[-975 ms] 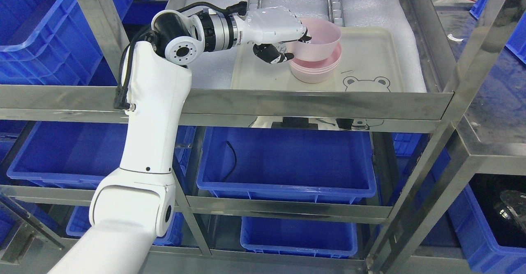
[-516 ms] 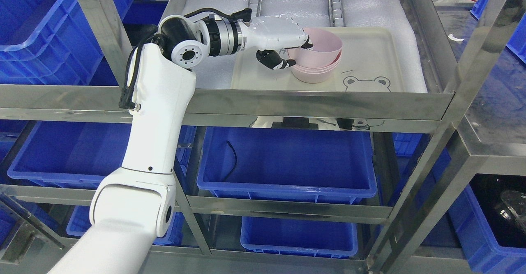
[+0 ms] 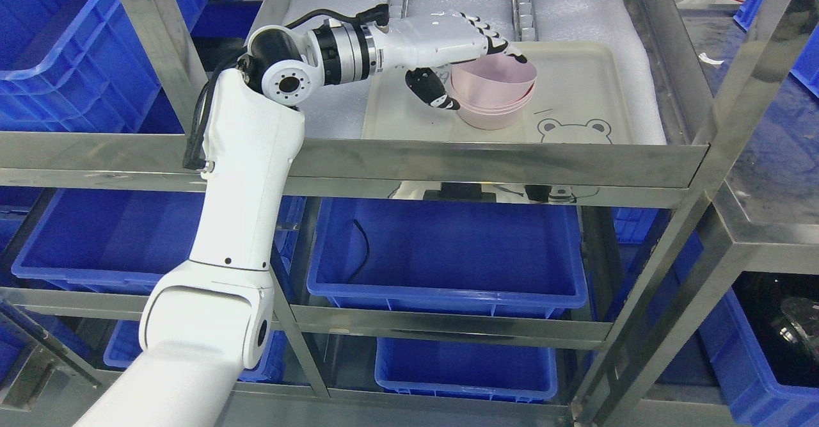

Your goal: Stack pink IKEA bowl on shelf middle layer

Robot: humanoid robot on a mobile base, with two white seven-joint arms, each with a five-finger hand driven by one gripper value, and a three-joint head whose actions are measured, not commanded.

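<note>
The left robot hand was released: its fingers lay stretched out over the back rim of the upper pink bowl, and the thumb hung just beside the bowl's left wall, so nothing was gripped as far as I could see. That bowl sat nested in a second pink bowl on the pale tray on the shelf's middle layer. It looked a little tilted in its seat, higher toward the left. The risk, to my eye, lay in pulling out: the fingertips were so close over the rim that a low sideways withdrawal could catch it and tip the upper bowl or drag the stack across the smooth tray. Lifting clear first seemed safer.
</note>
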